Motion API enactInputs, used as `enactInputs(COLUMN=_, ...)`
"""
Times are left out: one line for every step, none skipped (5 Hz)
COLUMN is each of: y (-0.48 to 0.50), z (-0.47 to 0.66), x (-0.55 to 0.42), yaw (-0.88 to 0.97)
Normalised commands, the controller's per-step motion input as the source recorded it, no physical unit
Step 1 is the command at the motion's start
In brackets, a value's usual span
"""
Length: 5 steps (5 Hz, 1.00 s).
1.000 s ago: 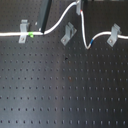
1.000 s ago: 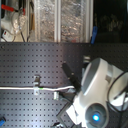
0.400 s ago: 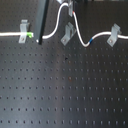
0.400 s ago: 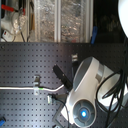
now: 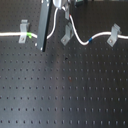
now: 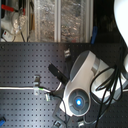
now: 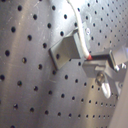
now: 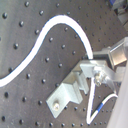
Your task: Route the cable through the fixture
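The long thin white cable lies along the far edge of the black perforated worktop; in the first exterior view it enters from the first exterior view's left edge, passes the first small grey metal bracket fixture, shows its green band, then vanishes behind a dark straight bar that leans down from the top of the picture; beyond the bar it rises toward the robot's end, cut off by the top edge, and drops in a curve past the middle grey bracket, dips, carries its blue band and reaches the third grey bracket, running out at the first exterior view's right edge. Whether the cord sits inside the middle bracket's slot or only beside it cannot be told there.

In the second exterior view the big white arm body with a glowing blue light covers part of the worktop's right half; a straight run of cable to one bracket shows, with a curved stretch beyond it, and the jaws are hidden.

In the first wrist view the gripper is blurred; a grey finger touches the cable where it meets a bracket; in the second wrist view the cable sweeps to the metal finger beside the bracket and a thin strand hangs on past it. The jaws seem to pinch the cord, though the blur leaves this uncertain.
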Motion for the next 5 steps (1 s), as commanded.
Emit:
enactInputs(y=0.001, z=0.32, x=-0.284, yaw=-0.16)
enactInputs(y=0.005, z=0.19, x=-0.213, yaw=-0.13)
enactInputs(y=0.008, z=0.01, x=-0.015, yaw=0.00)
enactInputs(y=0.079, z=0.29, x=-0.145, yaw=0.00)
enactInputs(y=0.128, z=0.33, x=-0.240, yaw=0.03)
